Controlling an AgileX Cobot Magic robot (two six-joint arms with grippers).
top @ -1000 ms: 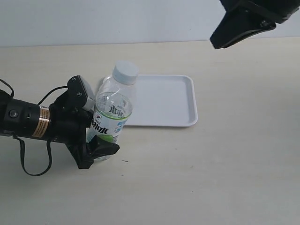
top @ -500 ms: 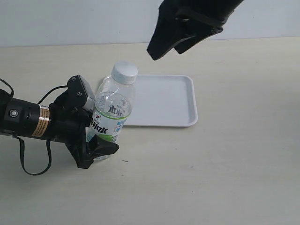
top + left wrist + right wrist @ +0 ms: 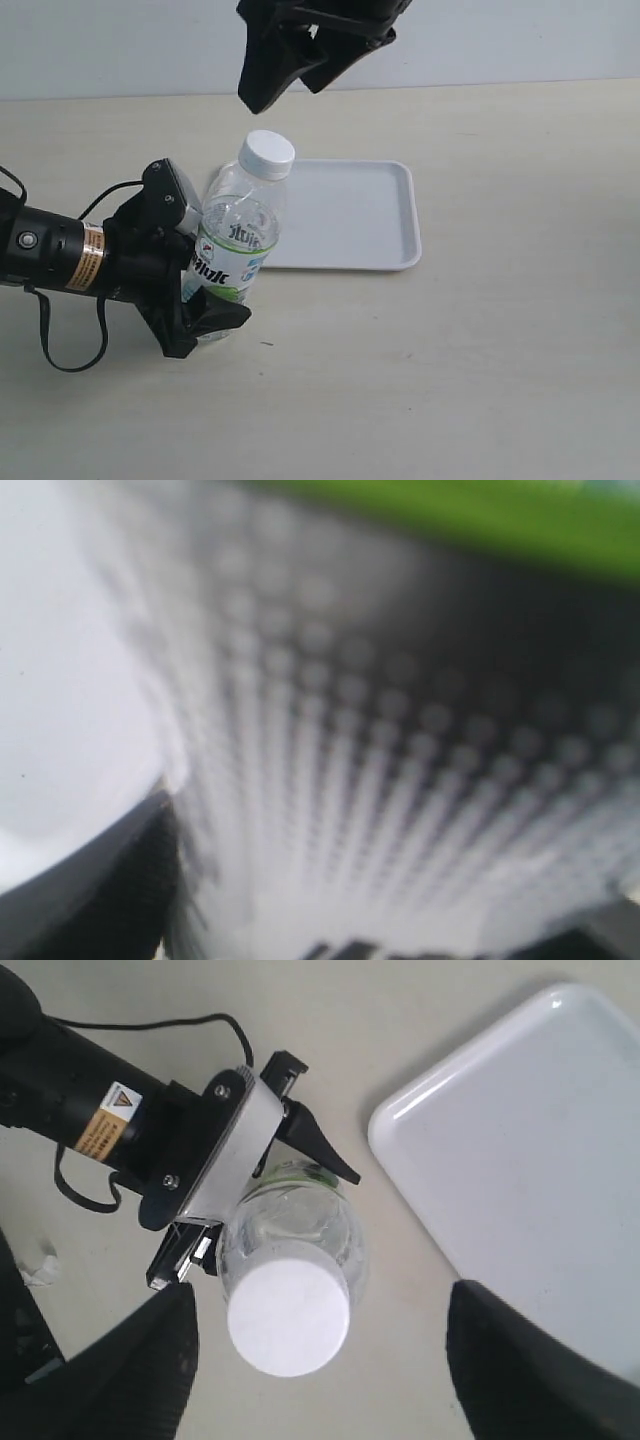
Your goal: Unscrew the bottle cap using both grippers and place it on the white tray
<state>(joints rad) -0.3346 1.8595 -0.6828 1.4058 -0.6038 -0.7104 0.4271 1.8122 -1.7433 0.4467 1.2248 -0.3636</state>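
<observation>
The clear bottle (image 3: 232, 250) with its green-and-white label leans a little to the right on the table, and my left gripper (image 3: 207, 268) is shut on its lower body. Its white bottle cap (image 3: 268, 152) sits on the neck. My right gripper (image 3: 285, 90) hangs open above the cap without touching it. In the right wrist view the cap (image 3: 288, 1320) lies between the two spread black fingers (image 3: 130, 1370), nearer one of them. The white tray (image 3: 350, 215) lies right behind the bottle with nothing on it. The left wrist view shows the blurred bottle (image 3: 400, 730) up close.
The left arm's black cable (image 3: 70, 355) loops on the table at the left. A pale wall (image 3: 120, 50) rises behind the table's back edge. Bare tabletop (image 3: 480, 350) stretches in front of and right of the tray.
My right gripper has swung in from the upper right to above the bottle cap, and its jaws have spread. The left gripper and the bottle have barely moved.
</observation>
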